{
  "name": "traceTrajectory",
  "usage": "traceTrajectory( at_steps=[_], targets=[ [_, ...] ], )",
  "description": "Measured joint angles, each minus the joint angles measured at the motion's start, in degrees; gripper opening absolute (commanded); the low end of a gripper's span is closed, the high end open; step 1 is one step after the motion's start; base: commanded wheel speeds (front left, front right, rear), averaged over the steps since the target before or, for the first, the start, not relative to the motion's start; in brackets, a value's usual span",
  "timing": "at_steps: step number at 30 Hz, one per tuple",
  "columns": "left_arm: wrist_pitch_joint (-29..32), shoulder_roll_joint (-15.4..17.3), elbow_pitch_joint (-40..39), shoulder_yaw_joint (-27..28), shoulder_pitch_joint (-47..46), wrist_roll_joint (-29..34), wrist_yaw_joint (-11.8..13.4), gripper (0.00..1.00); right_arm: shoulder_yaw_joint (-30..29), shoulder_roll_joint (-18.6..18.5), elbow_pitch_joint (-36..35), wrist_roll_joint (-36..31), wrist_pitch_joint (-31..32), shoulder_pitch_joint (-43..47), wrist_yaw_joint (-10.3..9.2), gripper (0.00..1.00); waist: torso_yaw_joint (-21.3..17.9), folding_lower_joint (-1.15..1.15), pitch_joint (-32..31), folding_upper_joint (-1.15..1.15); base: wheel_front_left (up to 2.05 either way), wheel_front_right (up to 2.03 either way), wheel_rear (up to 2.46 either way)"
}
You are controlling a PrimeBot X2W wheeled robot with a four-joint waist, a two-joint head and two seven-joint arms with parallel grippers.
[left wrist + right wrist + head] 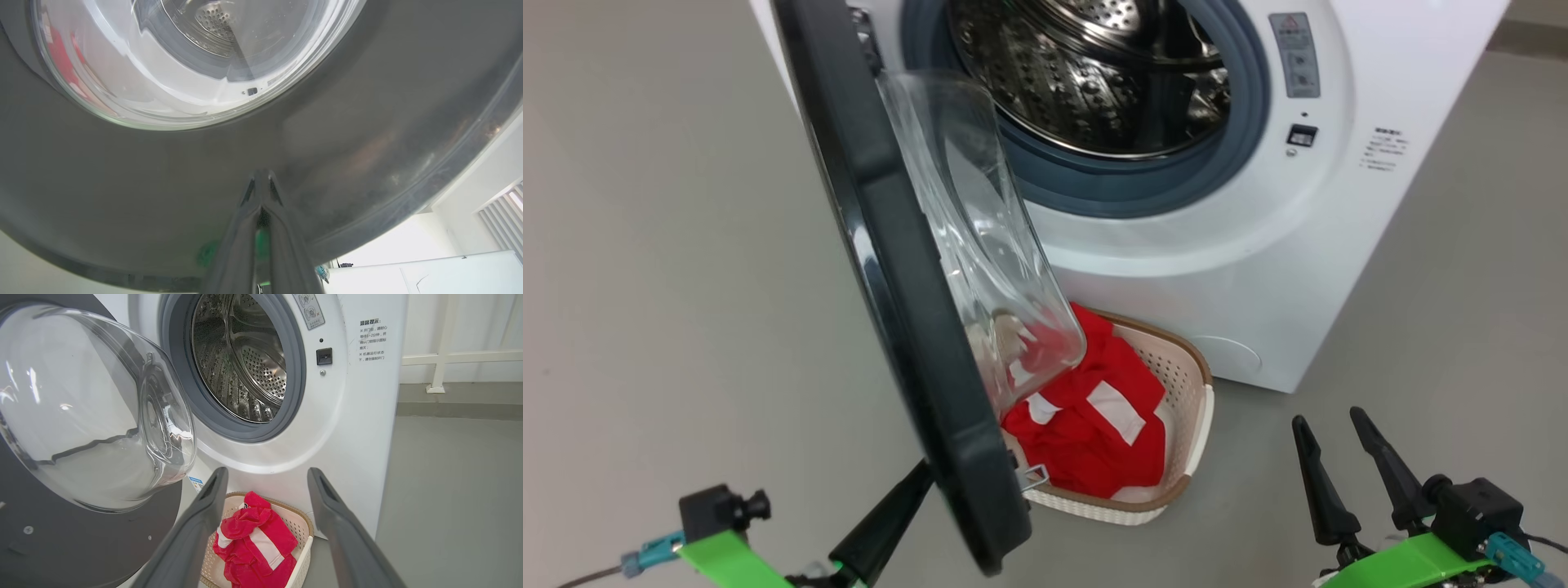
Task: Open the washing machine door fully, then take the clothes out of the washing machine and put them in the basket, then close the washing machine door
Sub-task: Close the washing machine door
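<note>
My left gripper [261,181] is pinched shut, tips against the black outer face of the washing machine door [907,286], which stands swung out. My right gripper [1329,418] is spread wide (holding nothing) near the basket [1191,367]. The red clothes [1094,425] lie in it.

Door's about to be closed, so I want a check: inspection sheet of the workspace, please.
Surface: grey floor, smooth.
Job's things: washing machine door partly open; drum looks empty where visible; red clothes lie in the basket in front of the washing machine.
Clutter: nothing seen.
Grippers: left gripper jaws shut, tips at the door's black outer face, seemingly touching; right gripper jaws open, empty, over the floor.
Cables: teal-plugged cable at the left wrist, another at the right.
Surroundings: white rail and wall beside the machine.
</note>
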Motion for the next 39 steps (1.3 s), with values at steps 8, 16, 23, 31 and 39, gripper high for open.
traceTrajectory(
  at_steps=[8, 16, 23, 31, 39],
  targets=[
    [-4.23, -0.13, 0.82, -3.89, -5.26, 1.08, 0.01, 0.00, -1.13, 0.09, -0.22, 0.00, 0.00, -1.42, 0.00, 1.00, -3.30, 0.00, 2.14, 0.00, 0.00, 0.00, 0.00],
    [-9.32, -0.37, 3.09, -8.26, -13.70, 2.14, 0.05, 0.00, -1.83, 0.31, -0.86, -0.01, 0.00, -4.50, 0.00, 1.00, -7.57, 0.00, 5.41, 0.00, 0.00, 0.00, 0.00],
    [-14.10, -0.30, 5.69, -10.44, -20.35, 3.70, 0.05, 0.00, -2.30, 0.34, -1.32, 0.19, -0.01, -6.70, 0.00, 1.00, -11.37, 0.00, 8.31, 0.00, 0.00, 0.00, 0.00],
    [-21.01, 0.32, 10.20, -12.81, -26.98, 5.02, 0.05, 0.00, -2.18, 0.37, -1.43, 1.29, 0.00, -8.09, 0.00, 1.00, -15.38, 0.00, 10.93, 0.00, 0.00, 0.00, 0.00],
    [-27.14, 2.01, 15.38, -15.63, -33.79, 5.95, 0.05, 0.00, -1.85, 0.38, -1.74, 1.99, 0.00, -8.91, 0.00, 1.00, -18.54, 0.00, 12.98, 0.00, 0.00, 0.00, 0.00]
  ],
)
